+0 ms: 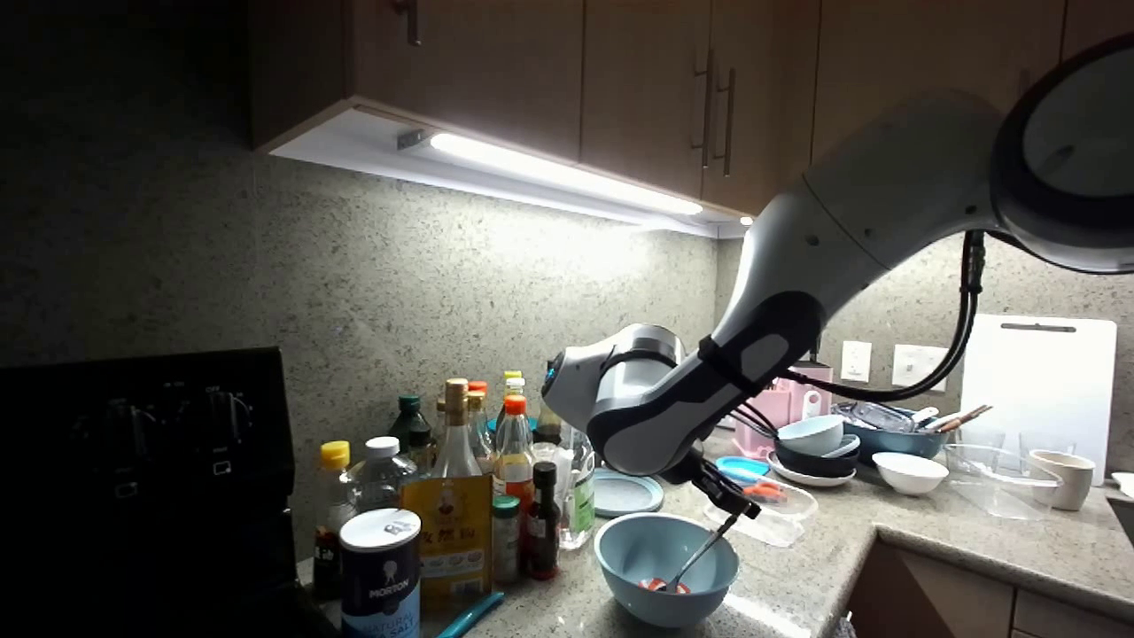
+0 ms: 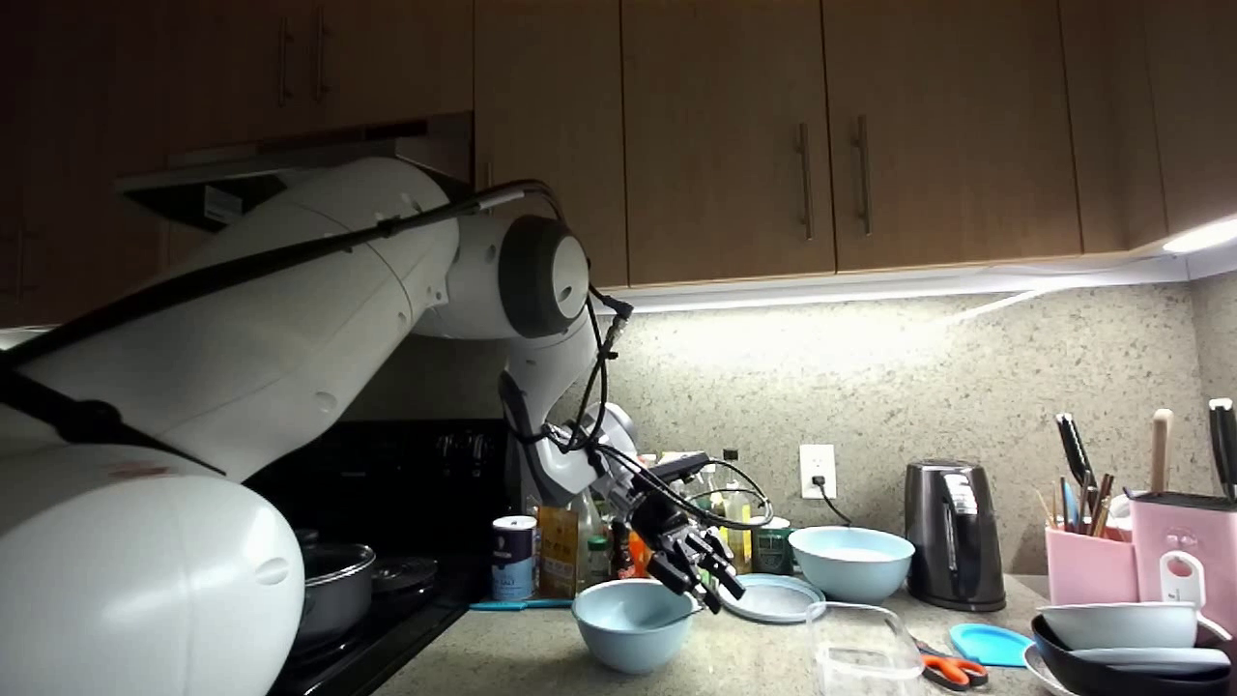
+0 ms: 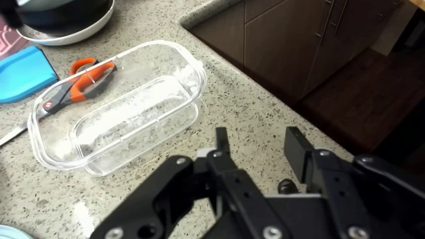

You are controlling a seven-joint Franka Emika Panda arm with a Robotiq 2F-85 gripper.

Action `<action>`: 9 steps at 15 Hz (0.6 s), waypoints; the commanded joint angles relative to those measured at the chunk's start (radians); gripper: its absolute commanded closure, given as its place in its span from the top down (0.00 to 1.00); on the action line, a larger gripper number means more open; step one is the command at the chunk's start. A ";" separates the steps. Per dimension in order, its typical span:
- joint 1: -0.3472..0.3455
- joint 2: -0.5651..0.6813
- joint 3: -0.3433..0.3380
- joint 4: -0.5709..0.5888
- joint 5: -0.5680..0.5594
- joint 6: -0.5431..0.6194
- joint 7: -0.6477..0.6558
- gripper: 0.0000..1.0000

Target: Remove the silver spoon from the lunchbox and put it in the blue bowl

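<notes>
The silver spoon [image 1: 702,554] leans in the light blue bowl [image 1: 664,611], its handle rising over the rim. In an exterior view the spoon [image 2: 679,616] and blue bowl [image 2: 630,651] show again. My gripper [image 2: 727,597] is just above the handle end, tilted down. In the wrist view the gripper [image 3: 257,134] is open, its fingers wide apart. The spoon's handle end [image 3: 287,186] shows between them, near the palm; I cannot tell if it touches. The lunchbox [image 3: 116,159] looks like a clear rectangular container standing beside the gripper. The bowl is hidden in the wrist view.
Red and white pieces [image 1: 654,585] lie in the bowl. Orange scissors [image 3: 88,83] lie behind the clear container. Several bottles and a salt canister [image 1: 381,571] crowd near the bowl. A dark bowl [image 3: 66,20] sits in a stack. The counter edge [image 3: 252,83] is close.
</notes>
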 commanded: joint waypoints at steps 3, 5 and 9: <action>0.007 -0.053 -0.009 -0.032 0.006 -0.002 0.041 0.92; -0.004 -0.106 -0.009 -0.082 0.013 0.016 0.097 0.99; -0.043 -0.246 -0.005 -0.210 0.054 0.070 0.217 1.00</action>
